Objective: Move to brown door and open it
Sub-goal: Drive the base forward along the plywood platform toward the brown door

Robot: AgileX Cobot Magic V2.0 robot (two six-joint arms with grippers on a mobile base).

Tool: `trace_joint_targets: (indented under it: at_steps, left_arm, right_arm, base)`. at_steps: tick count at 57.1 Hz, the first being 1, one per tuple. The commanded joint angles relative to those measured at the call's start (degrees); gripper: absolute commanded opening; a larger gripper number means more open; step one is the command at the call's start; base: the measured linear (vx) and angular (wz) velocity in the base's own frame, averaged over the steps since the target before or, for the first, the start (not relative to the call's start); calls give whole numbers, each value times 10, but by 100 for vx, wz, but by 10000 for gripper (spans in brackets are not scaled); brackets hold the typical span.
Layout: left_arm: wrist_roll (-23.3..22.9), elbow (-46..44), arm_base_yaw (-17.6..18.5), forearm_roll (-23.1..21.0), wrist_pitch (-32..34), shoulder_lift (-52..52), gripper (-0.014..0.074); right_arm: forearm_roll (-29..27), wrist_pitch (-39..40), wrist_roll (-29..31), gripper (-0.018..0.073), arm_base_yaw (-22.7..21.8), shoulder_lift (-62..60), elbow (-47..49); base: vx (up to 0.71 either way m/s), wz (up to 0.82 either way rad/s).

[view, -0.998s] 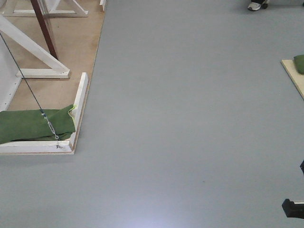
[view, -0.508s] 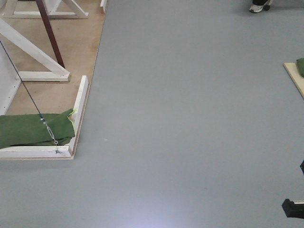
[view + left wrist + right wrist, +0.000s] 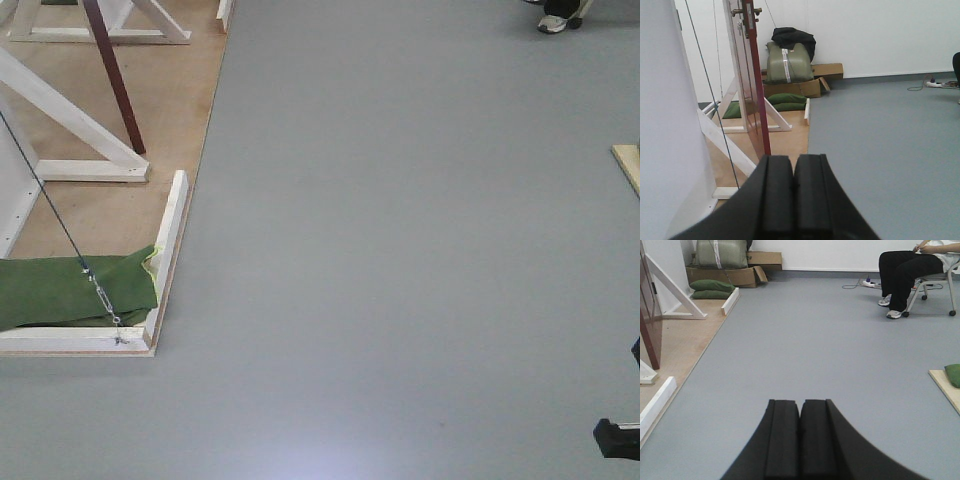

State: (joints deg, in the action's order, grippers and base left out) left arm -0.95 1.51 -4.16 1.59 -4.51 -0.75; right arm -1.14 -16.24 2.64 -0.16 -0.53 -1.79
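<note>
The brown door (image 3: pixel 759 90) stands edge-on ahead and to the left in the left wrist view, glossy and reddish, with its brass lever handle (image 3: pixel 746 10) near the top. Its bottom edge shows as a dark red strip (image 3: pixel 115 75) in the front view, and a slice of it (image 3: pixel 649 325) sits at the left border of the right wrist view. My left gripper (image 3: pixel 793 159) is shut and empty, well short of the door. My right gripper (image 3: pixel 800 402) is also shut and empty, over bare grey floor.
White wooden braces (image 3: pixel 75 120) hold the door on a plywood base (image 3: pixel 150 130) edged by a white rail (image 3: pixel 168 250). A green sandbag (image 3: pixel 70 290) and a steel cable (image 3: pixel 60 220) lie at its near corner. Cardboard boxes (image 3: pixel 740 275) stand behind. A seated person (image 3: pixel 910 270) is far right.
In the front view the plywood base, sandbag and braces have slid down the frame and slightly right, and the board at the right edge has nearly left the frame.
</note>
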Motion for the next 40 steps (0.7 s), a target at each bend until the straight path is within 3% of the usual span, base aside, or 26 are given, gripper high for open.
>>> trace_joint_targets:
  at_steps: [1,40]
  left_arm:
    - [-4,-9,0,-2,45,-7,-4]
    - [-4,-9,0,-2,45,-7,-4]
  right_arm:
    - [4,47,3,0,-1,-8,-3]
    - [4,47,3,0,-1,-8,-3]
  base:
    - [12,-6]
    - [17,-15]
